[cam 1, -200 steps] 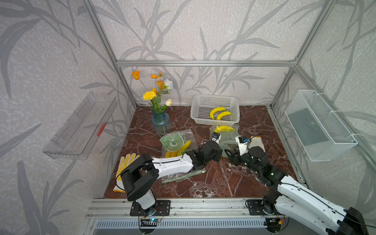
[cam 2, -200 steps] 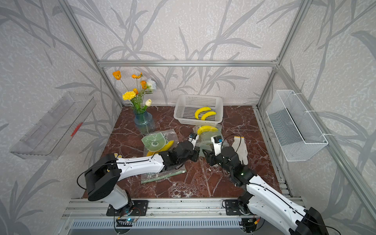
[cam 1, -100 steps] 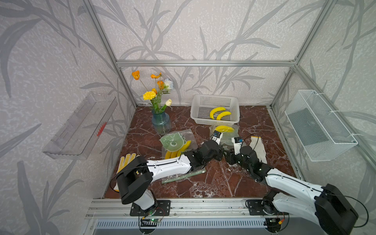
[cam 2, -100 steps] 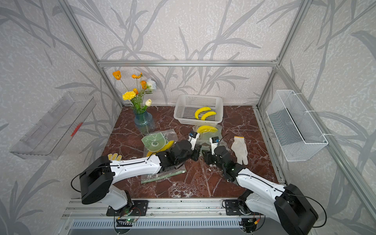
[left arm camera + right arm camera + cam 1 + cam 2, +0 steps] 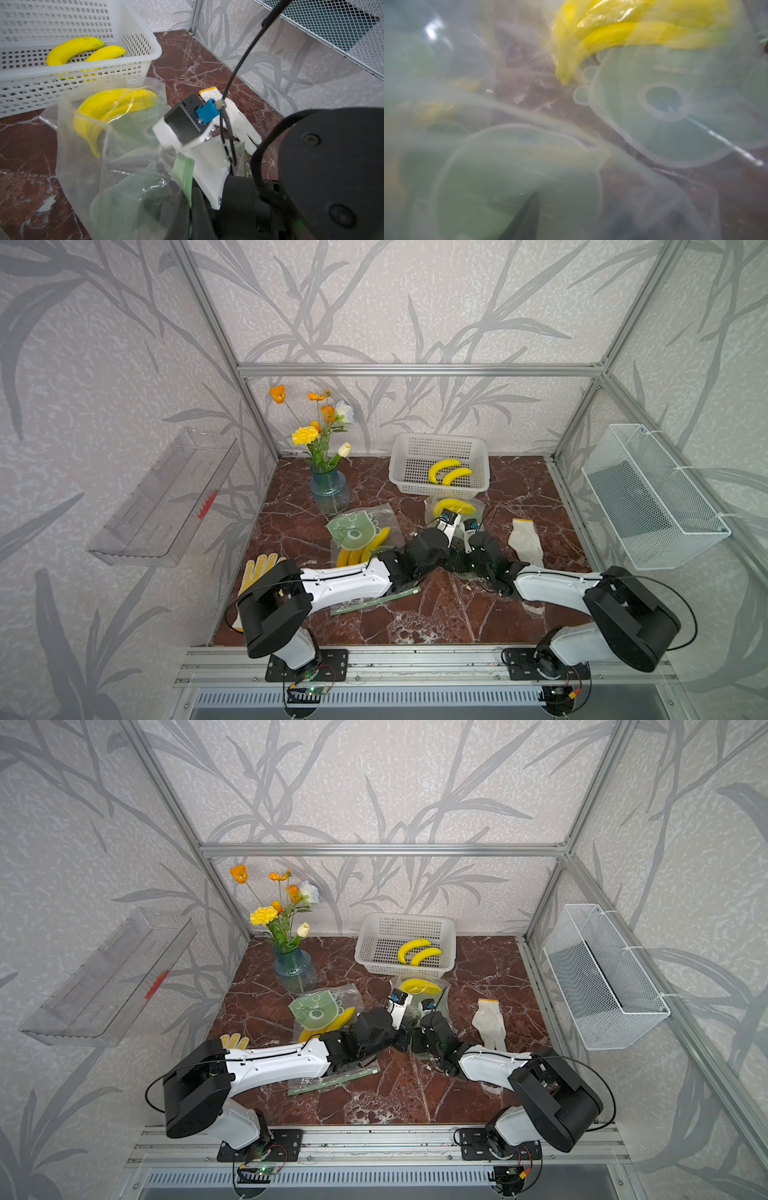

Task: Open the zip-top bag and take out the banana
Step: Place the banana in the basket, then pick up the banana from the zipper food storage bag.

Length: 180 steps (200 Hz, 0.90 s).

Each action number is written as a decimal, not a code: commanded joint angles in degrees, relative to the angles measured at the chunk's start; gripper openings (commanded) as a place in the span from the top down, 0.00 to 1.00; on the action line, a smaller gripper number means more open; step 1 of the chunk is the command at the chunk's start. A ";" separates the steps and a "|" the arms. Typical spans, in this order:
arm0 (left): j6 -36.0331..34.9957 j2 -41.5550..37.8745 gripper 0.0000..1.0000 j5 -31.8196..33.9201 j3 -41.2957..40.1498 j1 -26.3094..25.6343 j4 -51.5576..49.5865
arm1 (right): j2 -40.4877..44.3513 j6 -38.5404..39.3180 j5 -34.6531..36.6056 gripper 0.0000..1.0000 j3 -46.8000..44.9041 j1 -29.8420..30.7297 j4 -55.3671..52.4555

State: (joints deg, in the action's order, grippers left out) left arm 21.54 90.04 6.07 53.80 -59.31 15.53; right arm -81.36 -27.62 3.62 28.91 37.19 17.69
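Mid-table, just near of the basket [image 5: 409,485], the bag [image 5: 83,158] is being propped up w/ banana [image 5: 112,104] inside, at its far end. The bag's near edge is being met by both grippers, side by side, nearly touching. L gripper [image 5: 402,1041] is being clenched tight, apparently on bag film bunched at it. R gripper [image 5: 417,1043]: grip can't be told, its cam is being smothered by film. A glove [image 5: 525,537] is being seen right of them.

Lab robot cell: aluminium frame [image 5: 415,369], leaf-wallpaper panels [image 5: 415,302], marble-look tabletop [image 5: 519,489].
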 commanded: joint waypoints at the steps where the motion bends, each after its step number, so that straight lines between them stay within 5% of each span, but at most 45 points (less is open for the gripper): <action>1: -0.41 -1.04 1.00 -0.44 -1.54 -0.41 1.71 | 3.21 0.98 0.63 0.49 3.11 0.17 -1.71; 25: 0.71 -0.75 1.00 -1.30 -2.72 -0.41 2.01 | 4.30 0.60 3.92 0.34 3.96 -0.07 -2.41; 78: 1.60 0.79 1.00 -3.54 -2.18 -0.70 4.74 | -4.68 -2.60 -1.81 0.32 4.22 -1.37 9.69; 133: 2.58 -0.86 1.00 -3.04 -4.79 -0.87 4.39 | -4.09 -5.63 -2.91 0.31 0.18 -4.10 17.71; 180: 2.53 -0.12 1.00 -7.26 -5.35 -0.89 6.34 | -10.47 -4.63 -11.55 0.30 2.26 -5.38 24.29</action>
State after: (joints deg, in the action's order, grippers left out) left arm 23.79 90.30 1.96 49.43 -59.92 20.71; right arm -88.58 -32.40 -2.15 29.21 31.88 35.16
